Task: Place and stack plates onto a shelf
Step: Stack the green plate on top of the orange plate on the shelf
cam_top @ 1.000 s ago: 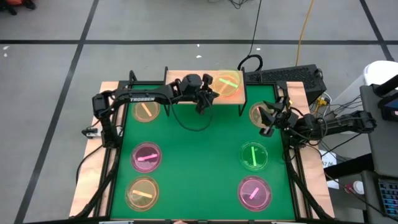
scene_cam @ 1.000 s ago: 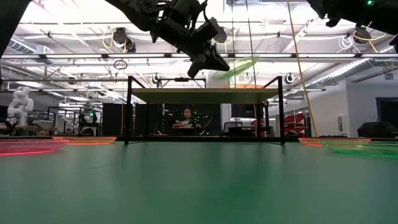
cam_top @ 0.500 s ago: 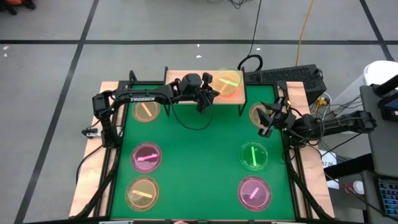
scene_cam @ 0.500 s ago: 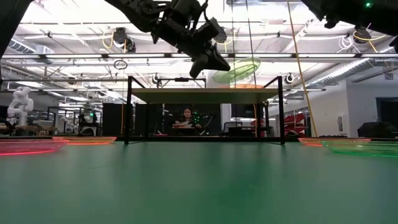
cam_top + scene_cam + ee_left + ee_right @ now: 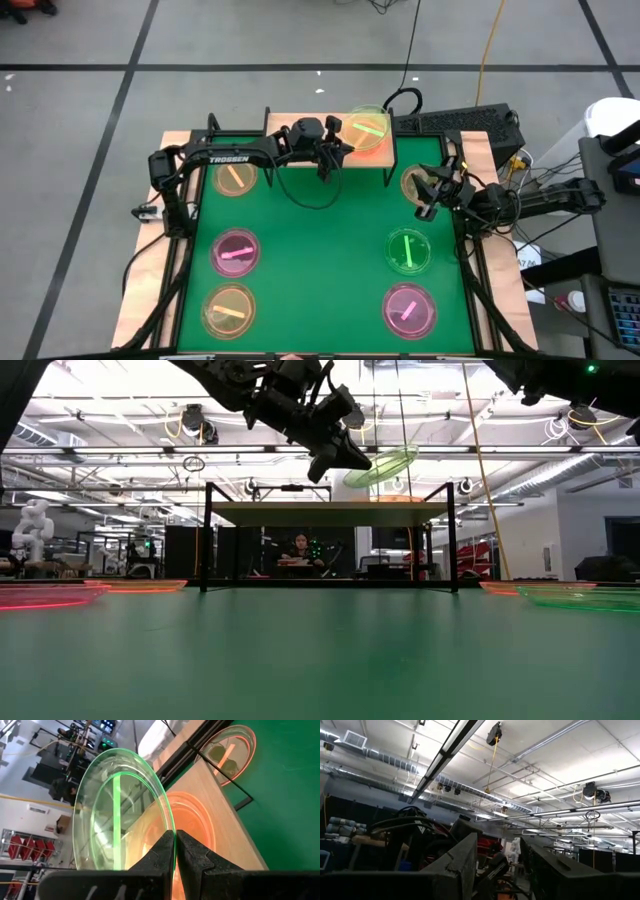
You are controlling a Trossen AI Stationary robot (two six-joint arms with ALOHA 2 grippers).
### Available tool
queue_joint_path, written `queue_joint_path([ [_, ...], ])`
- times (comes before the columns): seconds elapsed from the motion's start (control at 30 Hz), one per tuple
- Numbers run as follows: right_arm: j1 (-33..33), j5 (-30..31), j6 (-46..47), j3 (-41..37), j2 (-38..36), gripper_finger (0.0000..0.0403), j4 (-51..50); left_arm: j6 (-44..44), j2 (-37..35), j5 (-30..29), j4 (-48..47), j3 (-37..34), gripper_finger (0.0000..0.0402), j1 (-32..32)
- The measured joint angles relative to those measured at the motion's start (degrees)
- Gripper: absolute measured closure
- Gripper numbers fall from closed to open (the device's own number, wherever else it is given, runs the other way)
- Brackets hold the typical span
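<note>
My left gripper (image 5: 336, 152) (image 5: 345, 458) reaches over the light-wood shelf (image 5: 283, 122) (image 5: 330, 512) at the table's far edge, shut on a green plate (image 5: 368, 128) (image 5: 386, 464) (image 5: 115, 815). That plate hangs tilted in the air above an orange plate (image 5: 192, 817) lying flat on the shelf's right half. My right gripper (image 5: 428, 203) (image 5: 500, 870) hovers open near the table's right edge, over an orange plate (image 5: 412, 181) on the table, its fingers pointing up toward the ceiling. My left gripper pinches the green plate's rim (image 5: 172, 831) between its two fingers, at the edge nearest the gripper. The fingers come slanting down from the table's left. The plate is lifted clear, tilted, with its free edge higher, above the orange plate on the shelf.
More plates lie on the green table: orange (image 5: 235, 178), pink (image 5: 235, 252) and yellowish (image 5: 228, 310) on the left, green (image 5: 408, 250) and pink (image 5: 408, 310) on the right. The shelf's black legs (image 5: 206, 538) stand at the far edge. A person (image 5: 298, 552) sits behind the table.
The green plate in my left gripper has edged slightly toward the far edge above the shelf, still tilted and held clear. The gripper stays shut on its rim.
</note>
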Motion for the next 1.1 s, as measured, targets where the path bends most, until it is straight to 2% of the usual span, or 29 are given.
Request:
queue_joint_path([
  [0.33, 0.00, -0.03, -0.02, 0.00, 0.00, 0.0271, -0.01, -1.98, 0.00, 0.00, -0.04, 0.00, 0.0380, 0.00],
  [0.6, 0.00, -0.04, -0.12, 0.00, 0.00, 0.0271, -0.01, -7.71, 0.00, 0.00, -1.48, 0.00, 0.0380, 0.00],
  [1.1, -0.02, -0.07, -0.04, 0.00, 0.00, 0.0271, -0.02, -9.15, 0.00, 0.97, -2.12, 0.00, 0.0380, -0.07],
])
